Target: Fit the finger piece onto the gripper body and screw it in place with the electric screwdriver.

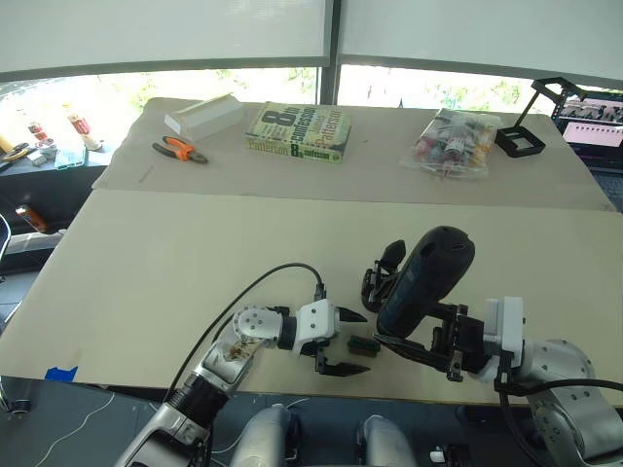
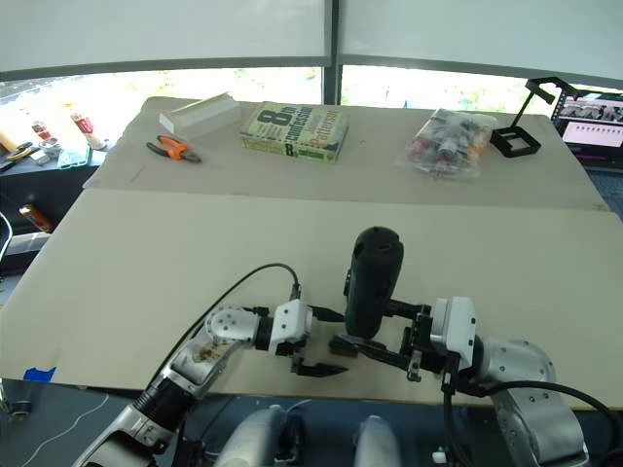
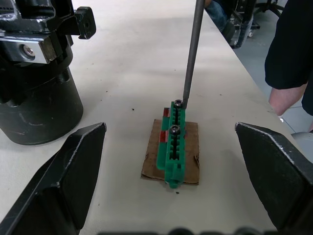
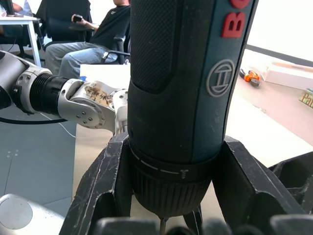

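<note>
My right gripper (image 1: 414,329) is shut on the electric screwdriver (image 1: 424,280), a thick black tool held upright near the table's front edge. Its thin metal bit (image 3: 191,54) comes down onto a screw head at the far end of a small green block (image 3: 174,147), which lies on a brown card. My left gripper (image 1: 348,341) is open, one finger on each side of that block without touching it. The gripper body (image 3: 34,73), a chunky black block with a pointed finger (image 1: 392,255), stands just behind the screwdriver. The finger piece is that pointed finger.
At the back of the table lie orange-handled pliers (image 1: 178,149), a white box (image 1: 204,115), a book (image 1: 297,131), a bag of small parts (image 1: 453,141) and a black stand (image 1: 521,136). People sit beyond the table (image 4: 93,34); a person's arm (image 3: 288,73) is close by.
</note>
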Available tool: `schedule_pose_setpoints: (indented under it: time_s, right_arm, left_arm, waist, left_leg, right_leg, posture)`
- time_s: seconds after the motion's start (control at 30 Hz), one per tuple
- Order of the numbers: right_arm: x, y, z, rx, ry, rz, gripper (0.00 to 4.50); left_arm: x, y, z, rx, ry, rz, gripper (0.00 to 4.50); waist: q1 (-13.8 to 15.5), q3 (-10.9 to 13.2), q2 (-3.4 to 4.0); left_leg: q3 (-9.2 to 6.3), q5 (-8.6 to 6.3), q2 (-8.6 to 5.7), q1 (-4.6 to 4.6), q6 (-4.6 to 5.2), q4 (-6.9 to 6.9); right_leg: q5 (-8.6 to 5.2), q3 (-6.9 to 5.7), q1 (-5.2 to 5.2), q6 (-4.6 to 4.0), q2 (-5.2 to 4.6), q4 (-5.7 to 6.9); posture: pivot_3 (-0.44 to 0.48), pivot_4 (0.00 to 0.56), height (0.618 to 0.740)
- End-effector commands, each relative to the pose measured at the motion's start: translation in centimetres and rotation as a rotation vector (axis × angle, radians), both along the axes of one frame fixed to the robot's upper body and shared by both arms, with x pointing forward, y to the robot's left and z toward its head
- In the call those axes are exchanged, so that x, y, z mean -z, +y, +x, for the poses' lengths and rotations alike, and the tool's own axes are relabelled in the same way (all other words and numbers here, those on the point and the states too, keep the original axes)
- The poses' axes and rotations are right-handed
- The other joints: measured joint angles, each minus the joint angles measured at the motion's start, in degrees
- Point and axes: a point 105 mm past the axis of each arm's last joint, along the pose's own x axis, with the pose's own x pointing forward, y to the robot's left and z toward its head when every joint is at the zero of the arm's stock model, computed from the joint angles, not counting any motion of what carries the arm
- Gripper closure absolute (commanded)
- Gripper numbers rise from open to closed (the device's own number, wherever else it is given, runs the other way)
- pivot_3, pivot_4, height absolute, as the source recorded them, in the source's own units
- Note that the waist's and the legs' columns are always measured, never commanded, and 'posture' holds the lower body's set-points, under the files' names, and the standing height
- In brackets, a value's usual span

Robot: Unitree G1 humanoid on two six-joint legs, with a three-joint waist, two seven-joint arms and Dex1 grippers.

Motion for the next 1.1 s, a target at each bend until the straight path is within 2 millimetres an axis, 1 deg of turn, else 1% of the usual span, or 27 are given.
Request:
schedule_pose_setpoints:
  time_s: [0.03, 0.27, 0.47, 0.57, 0.73, 1.1]
  right_arm:
    - [-1.3, 0.2, -0.5, -0.025, -0.030, 0.027, 2.57]
    - [-1.3, 0.3, -0.6, -0.034, -0.012, 0.031, 2.57]
    - [-2.7, -0.1, -0.5, -0.009, -0.067, 0.061, 2.57]
    - [-3.0, -0.2, -0.4, -0.004, -0.077, 0.057, 2.57]
    - [-2.6, -0.1, -0.1, 0.003, -0.075, 0.044, 2.57]
    - [-2.0, 0.2, -0.2, -0.007, -0.064, 0.027, 2.57]
  left_arm:
    - [1.0, -0.5, -1.0, 0.037, 0.032, 0.028, 0.00]
    - [1.0, -0.5, -1.1, 0.037, 0.033, 0.028, 0.00]
    - [0.9, -0.6, -1.1, 0.039, 0.033, 0.025, 0.00]
    - [0.9, -0.7, -1.1, 0.040, 0.033, 0.025, 0.00]
    - [0.8, -0.8, -1.0, 0.041, 0.031, 0.023, 0.00]
    - [0.9, -0.7, -1.0, 0.039, 0.033, 0.026, 0.00]
  waist:
    - [0.0, 0.0, 0.00]
    - [0.0, 0.0, 0.00]
    - [0.0, 0.0, 0.00]
    - [0.0, 0.0, 0.00]
    - [0.0, 0.0, 0.00]
    - [0.0, 0.0, 0.00]
  left_leg:
    - [0.00, 0.00, 0.00, 0.00, 0.00, 0.00]
    - [0.00, 0.00, 0.00, 0.00, 0.00, 0.00]
    - [0.00, 0.00, 0.00, 0.00, 0.00, 0.00]
    - [0.00, 0.00, 0.00, 0.00, 0.01, 0.00]
    - [0.00, 0.00, -0.01, 0.00, 0.01, 0.00]
    - [0.00, 0.00, -0.01, 0.00, 0.01, 0.00]
  right_leg:
    - [0.00, 0.00, 0.00, 0.00, 0.00, 0.00]
    - [0.00, 0.00, 0.00, 0.00, -0.01, 0.00]
    - [0.00, 0.00, 0.00, 0.00, -0.03, 0.00]
    - [0.00, 0.00, 0.00, 0.00, -0.03, 0.00]
    - [0.00, 0.00, 0.00, 0.00, -0.03, 0.00]
    - [0.00, -0.01, 0.00, 0.00, -0.03, 0.00]
  posture:
    - [0.000, 0.150, 0.740]
    - [0.000, 0.150, 0.740]
    - [0.000, 0.150, 0.740]
    - [0.000, 0.150, 0.740]
    - [0.000, 0.150, 0.740]
    - [0.000, 0.150, 0.740]
